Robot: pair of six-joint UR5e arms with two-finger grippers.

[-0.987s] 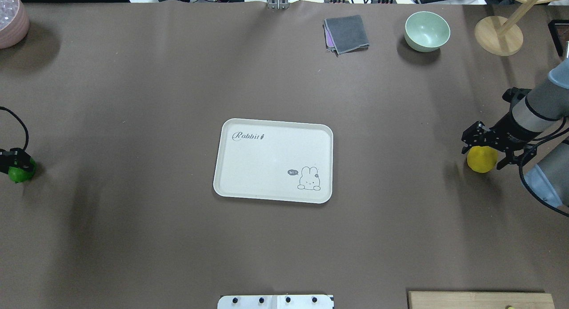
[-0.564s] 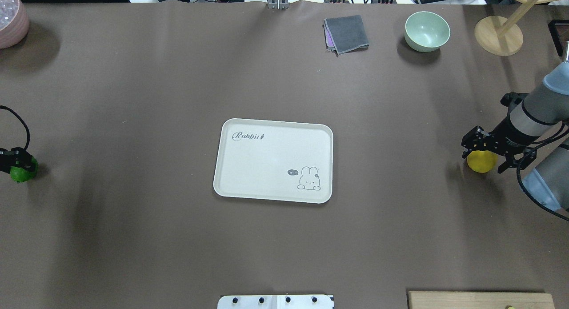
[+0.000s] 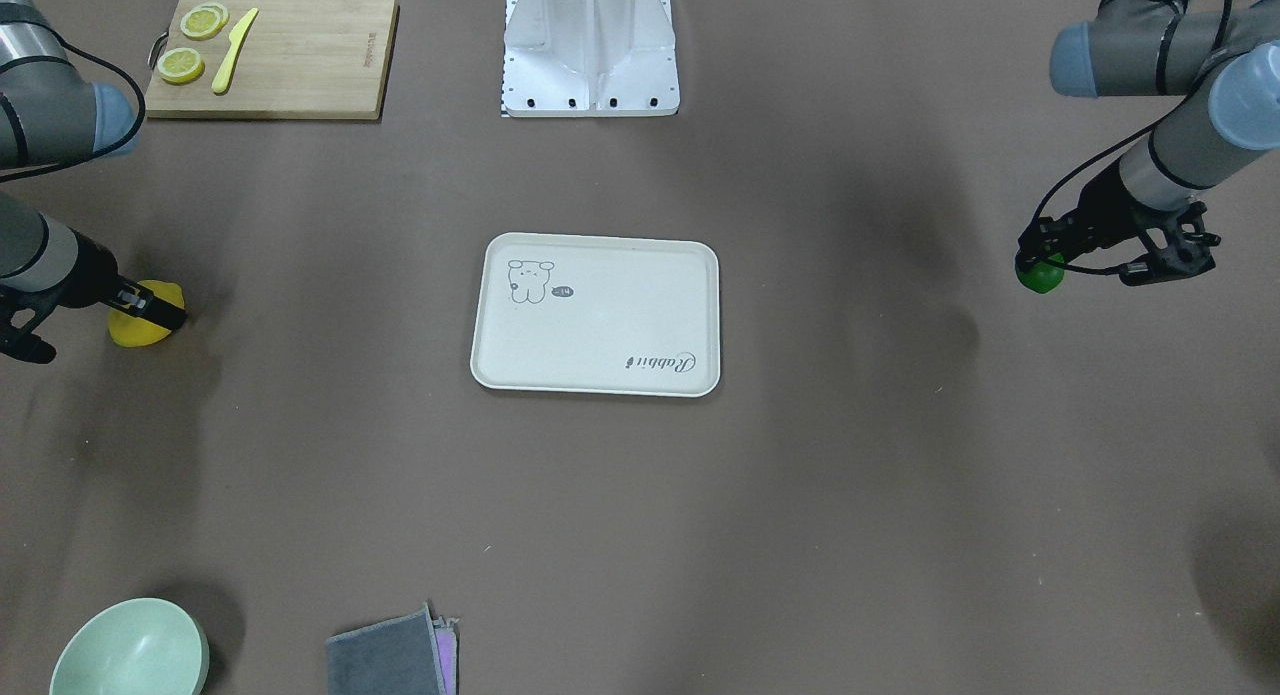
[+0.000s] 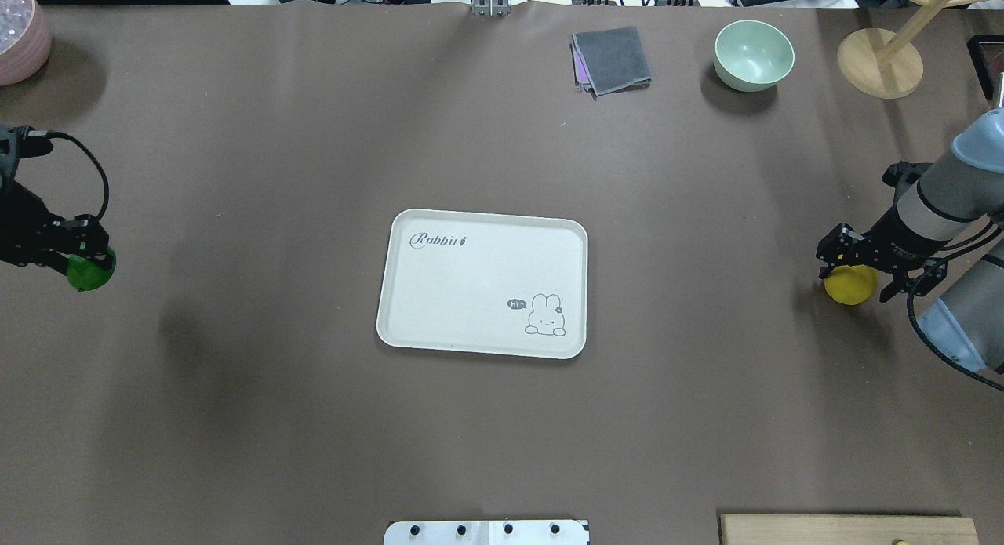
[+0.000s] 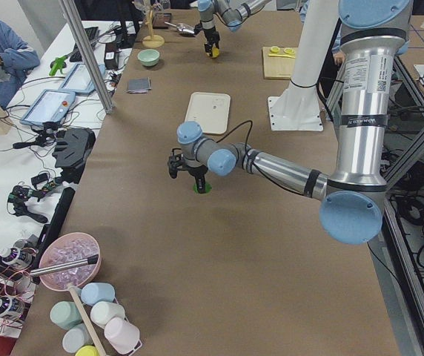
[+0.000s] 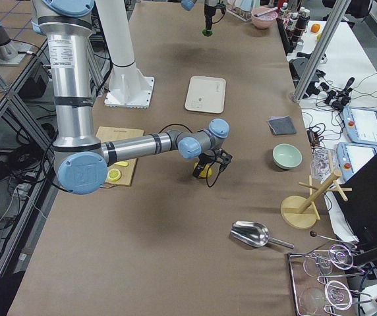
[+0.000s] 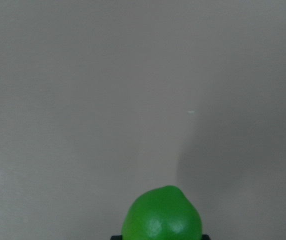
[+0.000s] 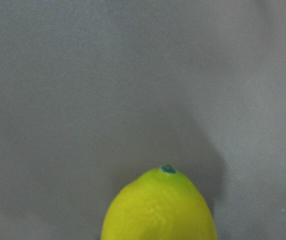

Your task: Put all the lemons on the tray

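Observation:
The cream-white tray [image 4: 482,282] lies at the table's middle and also shows in the front-facing view [image 3: 596,315]. My left gripper [image 4: 78,256] is shut on the dark green lemon [image 4: 91,270] and holds it above the table at the left. The lemon fills the bottom of the left wrist view [image 7: 162,214]. My right gripper [image 4: 855,274] is down over the yellow lemon [image 4: 849,285] at the right. Its jaws stand on either side of that lemon and are still open. The yellow lemon [image 8: 159,206] still rests on the table.
A wooden cutting board [image 3: 268,43] with lemon slices [image 3: 182,64] and a yellow knife lies near the robot base [image 3: 590,50]. A green bowl [image 4: 753,55], a grey cloth [image 4: 612,60] and a wooden stand [image 4: 878,63] stand at the far edge. A pink bowl [image 4: 20,31] is far left.
My left gripper has lifted the green lemon and carried it right, toward the tray. My right gripper has settled lower over the yellow lemon, which has stayed in place.

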